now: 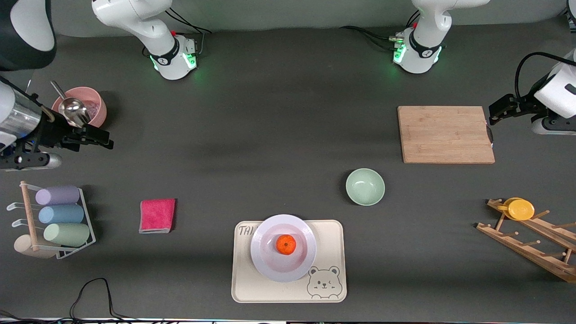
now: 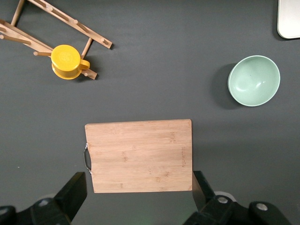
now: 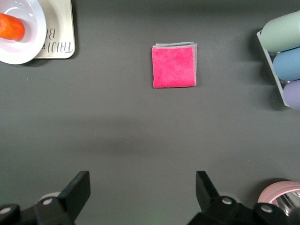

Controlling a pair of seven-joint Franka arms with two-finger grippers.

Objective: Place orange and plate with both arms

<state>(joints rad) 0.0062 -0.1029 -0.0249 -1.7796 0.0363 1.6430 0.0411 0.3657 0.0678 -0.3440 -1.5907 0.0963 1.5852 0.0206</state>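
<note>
Tabletop is dark grey, matte, w/ black cables along its near edge and a pale wall strip by the arm bases. Orange (image 1: pixel 285 244) is small, bright, dimpled, sitting in the middle of the plate (image 1: pixel 270 265), a shallow lavender-white round w/ wide rim. Plate rests on a cream tray (image 1: pixel 330 252) w/ a bear drawing; lettering starts "T", part hidden by plate. Left gripper (image 2: pixel 138 187) hangs released, fingers wide, over the wood board (image 2: pixel 139 155); green bowl (image 2: pixel 254 80) lies between it and the tray. Right gripper (image 3: pixel 143 187) also released, over bare table by the pink bowl (image 1: pixel 92 102); pink cloth (image 3: pixel 174 65) lies between it and the tray.
</note>
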